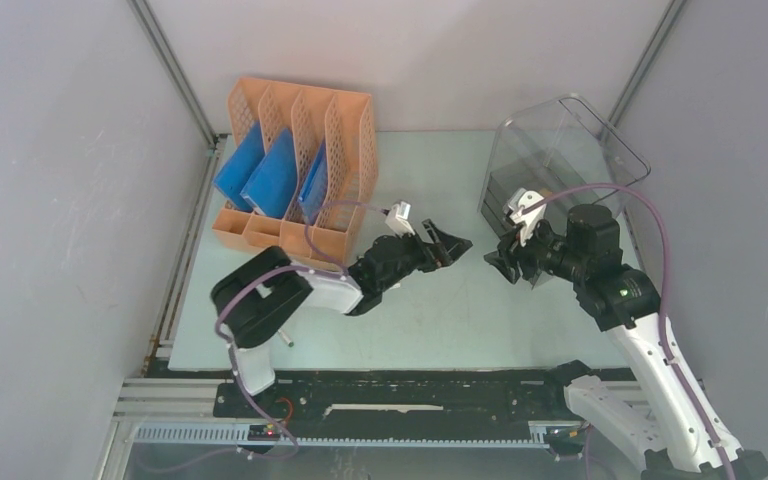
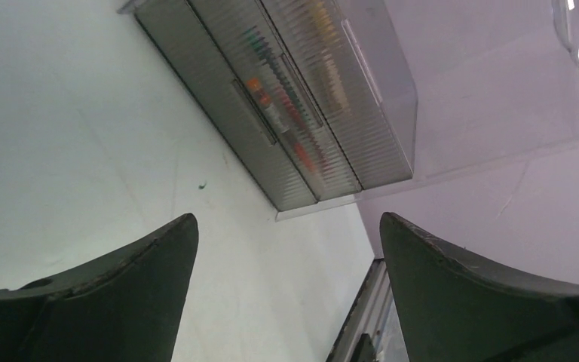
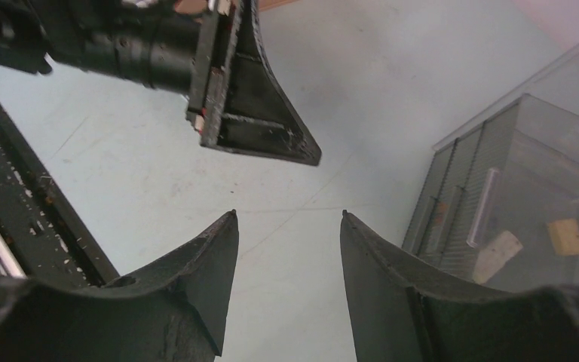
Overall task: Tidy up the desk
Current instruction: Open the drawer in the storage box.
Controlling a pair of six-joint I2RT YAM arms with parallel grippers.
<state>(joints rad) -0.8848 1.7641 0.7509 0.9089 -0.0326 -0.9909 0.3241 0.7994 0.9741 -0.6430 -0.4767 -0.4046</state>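
The desk [image 1: 430, 310] is a pale mint-green tabletop. My left gripper [image 1: 453, 247] hovers low over its middle, open and empty, pointing right; its wrist view shows desk [image 2: 83, 136] and the clear drawer box beyond the fingers. My right gripper [image 1: 498, 262] is open and empty, pointing left toward the left gripper, just in front of the clear drawer box [image 1: 550, 165]. In the right wrist view the left gripper's finger [image 3: 260, 113] shows above my own open fingers, with bare desk [image 3: 286, 219] between them.
An orange perforated file rack [image 1: 300, 160] holding blue folders [image 1: 260, 175] stands at the back left. The drawer box [image 2: 294, 98] has ribbed drawers with small colourful items inside. A black rail [image 1: 400, 385] edges the near side, and grey walls stand around.
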